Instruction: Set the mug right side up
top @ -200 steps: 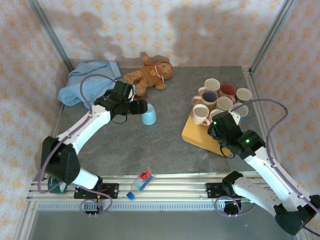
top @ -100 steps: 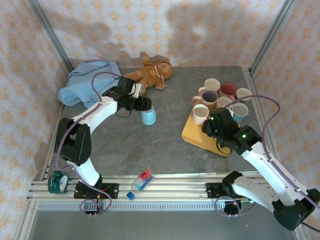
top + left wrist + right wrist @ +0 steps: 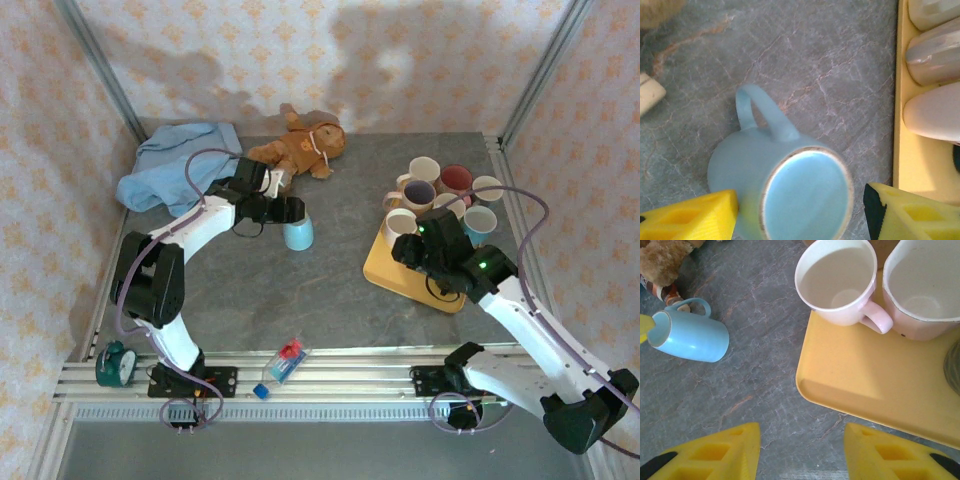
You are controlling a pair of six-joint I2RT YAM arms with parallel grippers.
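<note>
We see the left gripper (image 3: 800, 202) released, jaws straddling the blue mug (image 3: 690, 337) lying on its side. The right gripper (image 3: 802, 440) hangs released over the edge of the yellow tray (image 3: 865, 385).

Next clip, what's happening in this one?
The left gripper has its open fingers on either side of the light blue mug, which sits on the table, not yet gripped or turned. The right gripper hovers open by the yellow tray of cups, holding nothing.
</note>
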